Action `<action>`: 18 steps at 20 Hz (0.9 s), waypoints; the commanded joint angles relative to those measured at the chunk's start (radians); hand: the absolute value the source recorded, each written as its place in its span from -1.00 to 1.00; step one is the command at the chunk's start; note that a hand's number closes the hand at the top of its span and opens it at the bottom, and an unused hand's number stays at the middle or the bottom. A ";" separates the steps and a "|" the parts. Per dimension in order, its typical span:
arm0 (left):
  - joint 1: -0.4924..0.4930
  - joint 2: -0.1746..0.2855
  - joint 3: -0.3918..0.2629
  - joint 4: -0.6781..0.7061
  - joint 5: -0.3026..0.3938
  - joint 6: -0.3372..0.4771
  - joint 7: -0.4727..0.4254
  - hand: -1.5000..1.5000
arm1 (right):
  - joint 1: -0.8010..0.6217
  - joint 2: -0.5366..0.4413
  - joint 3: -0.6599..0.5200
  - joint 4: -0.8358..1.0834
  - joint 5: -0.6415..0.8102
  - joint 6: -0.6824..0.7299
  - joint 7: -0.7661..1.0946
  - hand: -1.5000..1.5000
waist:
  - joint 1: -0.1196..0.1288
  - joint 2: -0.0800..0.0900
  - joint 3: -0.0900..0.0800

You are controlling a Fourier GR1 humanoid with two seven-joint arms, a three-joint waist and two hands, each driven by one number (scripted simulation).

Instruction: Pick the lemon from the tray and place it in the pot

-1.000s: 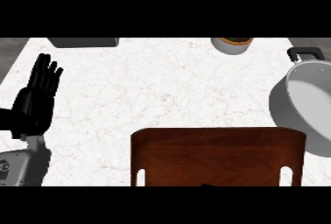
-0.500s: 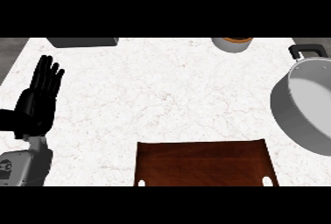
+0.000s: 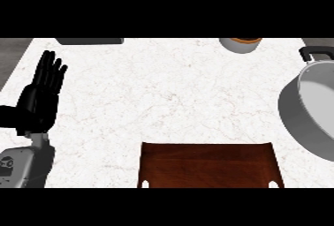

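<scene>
No lemon shows on the tray at the surface's near edge; the pot sits at the right edge, the left hand rests open, fingers straight, at the left edge, and a lemon, light, firm, prone to rolling, likely wants gripping round its middle.

Looks steeply down on a white counter with a marble pattern. Shows faint grey and brownish veins over the whole top, softly and evenly lit. Ends at 10 o'clock along a slanted edge, next to a plain grey strip; floor or lower surface, cannot tell which. Bears a flat dark grey slab at 11 o'clock, cut off by the upper edge of the view. Bears a small pale cup with an orange-brown top at 1 o'clock, likewise cut off, well apart from the slab.
</scene>
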 commanded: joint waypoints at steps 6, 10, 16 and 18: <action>-0.016 -0.029 -0.020 0.004 -0.015 0.015 -0.012 0.00 | -0.087 -0.068 -0.317 -0.004 -0.373 0.076 0.070 1.00 | 0.021 0.009 0.002; -0.006 -0.042 -0.037 0.002 -0.025 0.023 0.000 0.00 | -0.201 -0.117 -0.455 0.127 -0.524 0.094 0.039 1.00 | 0.029 0.007 0.003; -0.010 -0.021 -0.022 0.014 -0.006 -0.010 -0.010 0.00 | -0.374 -0.262 -0.708 0.461 -0.861 0.141 -0.140 1.00 | 0.036 0.006 0.003; -0.004 -0.026 -0.028 0.003 -0.003 -0.012 0.002 0.00 | -0.459 -0.306 -0.757 0.601 -0.957 0.179 -0.223 1.00 | 0.044 0.005 0.002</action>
